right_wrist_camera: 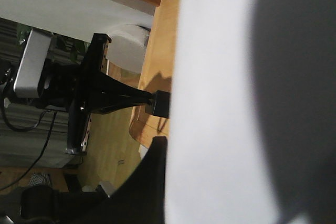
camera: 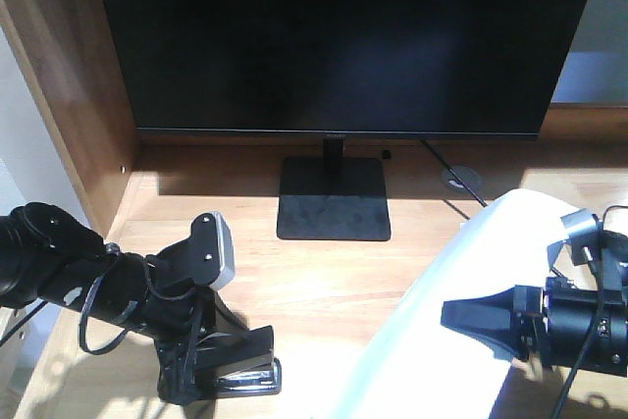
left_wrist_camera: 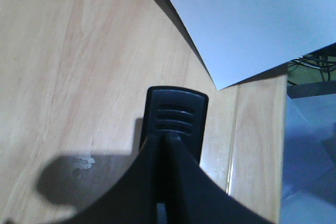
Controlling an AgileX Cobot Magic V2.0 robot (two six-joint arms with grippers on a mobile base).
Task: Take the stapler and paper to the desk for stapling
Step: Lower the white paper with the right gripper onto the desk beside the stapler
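The black stapler [camera: 247, 368] is low over the desk [camera: 314, 287] near its front left, and my left gripper [camera: 228, 358] is shut on it. In the left wrist view the stapler's ribbed end [left_wrist_camera: 176, 113] sticks out past my left gripper [left_wrist_camera: 167, 141]; whether it touches the wood I cannot tell. The white paper [camera: 446, 272] curves up over the desk's right side, with my right gripper [camera: 461, 319] shut on its edge. The paper [right_wrist_camera: 236, 103] fills the right half of the right wrist view and hides one side of my right gripper [right_wrist_camera: 167, 148]. A paper corner [left_wrist_camera: 252, 19] lies beyond the stapler.
A large black monitor [camera: 343, 36] on a square stand [camera: 334, 205] fills the back of the desk. A brown side panel [camera: 69, 76] walls the left. A cable and round grommet [camera: 459, 179] sit at the back right. The desk's front edge [left_wrist_camera: 257, 145] is beside the stapler.
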